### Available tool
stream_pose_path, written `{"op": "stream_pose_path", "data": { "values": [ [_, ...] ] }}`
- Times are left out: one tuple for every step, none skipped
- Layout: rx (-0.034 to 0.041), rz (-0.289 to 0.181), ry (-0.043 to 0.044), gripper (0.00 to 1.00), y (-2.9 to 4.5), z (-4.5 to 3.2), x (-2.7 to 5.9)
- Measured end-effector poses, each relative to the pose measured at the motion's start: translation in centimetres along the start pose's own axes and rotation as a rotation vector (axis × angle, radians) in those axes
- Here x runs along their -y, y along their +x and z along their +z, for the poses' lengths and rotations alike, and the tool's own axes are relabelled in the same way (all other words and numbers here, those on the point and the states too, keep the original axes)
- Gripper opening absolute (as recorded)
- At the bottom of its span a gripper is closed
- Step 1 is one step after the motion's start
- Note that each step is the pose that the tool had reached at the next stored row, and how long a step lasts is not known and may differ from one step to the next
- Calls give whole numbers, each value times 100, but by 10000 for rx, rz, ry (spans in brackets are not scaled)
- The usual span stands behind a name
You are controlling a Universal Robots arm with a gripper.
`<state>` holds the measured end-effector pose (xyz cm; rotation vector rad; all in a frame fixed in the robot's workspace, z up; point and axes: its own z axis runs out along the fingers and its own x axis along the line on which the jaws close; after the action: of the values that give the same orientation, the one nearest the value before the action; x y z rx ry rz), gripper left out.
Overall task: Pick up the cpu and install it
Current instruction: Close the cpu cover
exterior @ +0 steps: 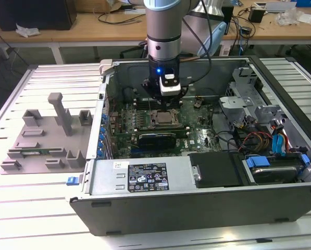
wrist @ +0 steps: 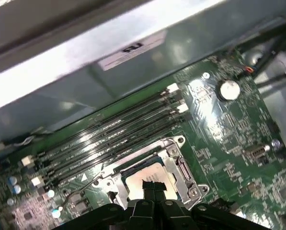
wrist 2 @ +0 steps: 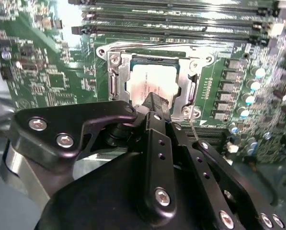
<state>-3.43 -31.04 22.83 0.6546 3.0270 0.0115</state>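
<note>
Gripper (wrist 2: 154, 101) poised over the chip in its socket

The one chip (wrist 2: 150, 84) lay flat inside the single metal-framed socket (wrist 2: 115, 81), directly under the fingertips. In both wrist views the two fingers looked pressed together with nothing between them, just above the silver top. I counted one gripper, one chip, one socket and one open computer case (exterior: 145, 179), with a bank of long black memory slots (wrist: 114, 129) beyond the fingertips. The chip struck me as light, thin and rigid, with a slick lid and probably delicate contacts underneath. I'd say it is best held by two opposite edges, level, with little squeeze.
</note>
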Motion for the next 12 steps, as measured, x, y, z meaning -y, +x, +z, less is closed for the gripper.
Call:
{"op": "stream_pose_path", "data": {
  "values": [
    [-2, -168, -5, 11, 0, 1, 0],
    [-6, -456, -15, 11, 0, 3, 0],
    [-10, -751, -24, 11, 0, 6, 0],
    [-15, -1214, -39, 11, 0, 9, 0],
    [-20, -1584, -53, 11, 1, 12, 0],
    [-26, -2004, -68, 11, 1, 15, 0],
    [-28, -2200, -75, 11, 1, 17, 0],
    [-31, -2368, -80, 11, 1, 18, 0],
    [-35, -2673, -91, 11, 1, 20, 0],
    [-40, -3077, -106, 11, 1, 24, 0],
    [-45, -3529, -118, 11, 1, 28, 0],
    [-44, -3730, -108, 11, 1, 29, 0]
  ]
}}
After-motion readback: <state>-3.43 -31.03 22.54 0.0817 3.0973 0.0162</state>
